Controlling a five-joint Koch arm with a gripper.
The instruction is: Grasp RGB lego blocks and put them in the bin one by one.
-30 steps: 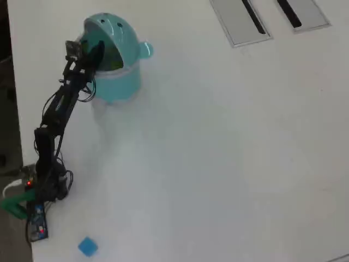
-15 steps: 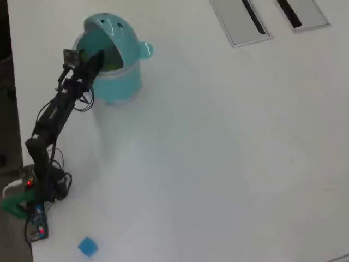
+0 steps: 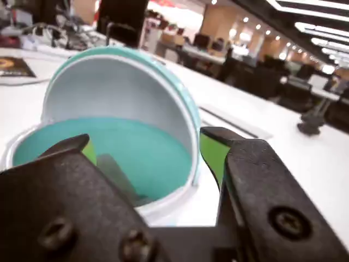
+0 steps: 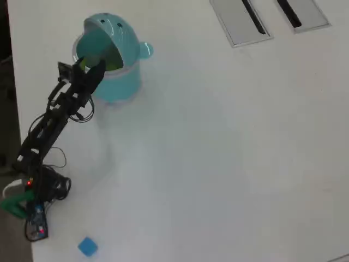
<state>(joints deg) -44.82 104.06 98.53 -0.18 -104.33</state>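
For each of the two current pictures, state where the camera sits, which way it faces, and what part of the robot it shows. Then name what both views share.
Wrist view: rides on the arm, looks forward over the open gripper into the teal bin; both black jaws show.
Overhead view: fixed above, looks down on the white table; the whole arm shows, plus a blue block and grey plates.
Shared: the bin and gripper.

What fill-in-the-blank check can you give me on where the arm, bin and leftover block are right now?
1. The gripper hangs at the rim of the teal ____.
2. The block lying near the arm's base is light ____.
3. In the wrist view, the fingers stand ____, nothing between them.

Missing words: bin; blue; apart
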